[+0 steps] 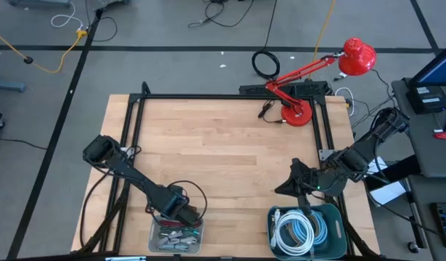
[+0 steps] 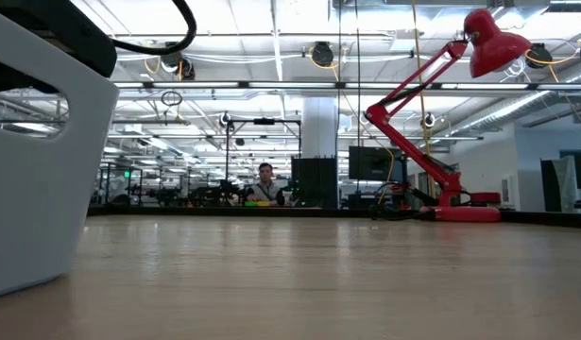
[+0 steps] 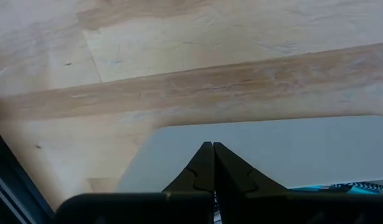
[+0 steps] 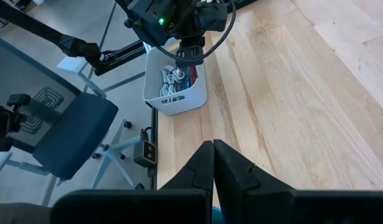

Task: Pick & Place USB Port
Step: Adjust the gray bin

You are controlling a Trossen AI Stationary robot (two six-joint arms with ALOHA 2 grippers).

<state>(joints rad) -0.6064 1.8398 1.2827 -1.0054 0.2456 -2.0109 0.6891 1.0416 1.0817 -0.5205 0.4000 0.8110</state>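
Seen from overhead, the near edge of the wooden table (image 1: 230, 159) carries two containers: a white bin (image 1: 176, 233) at the left holding small grey and reddish cable-like items, among which the USB parts cannot be told apart, and a teal bin (image 1: 337, 230) at the right holding a coil of white cable (image 1: 295, 230). The left gripper (image 1: 188, 214) hangs directly over the white bin, at its rim nearer the table's centre; the left wrist view shows its two dark fingers (image 3: 200, 169) pressed together with nothing between them, the bin's pale wall just beyond their tips. The right gripper (image 1: 284, 188) sits over bare wood just beside the teal bin's far left corner, pointing toward the left arm; the right wrist view shows its fingers (image 4: 227, 165) likewise pressed together and empty, with the white bin (image 4: 176, 84) and the other arm's gripper above it farther off. In the low view the white bin's wall (image 2: 35, 151) fills the left foreground. At the table's far edge stands a red desk lamp (image 1: 310, 80) on a round base, its head reaching beyond the table's right corner. Beyond the table, the low view shows a person (image 2: 264, 186) seated far back in the room.
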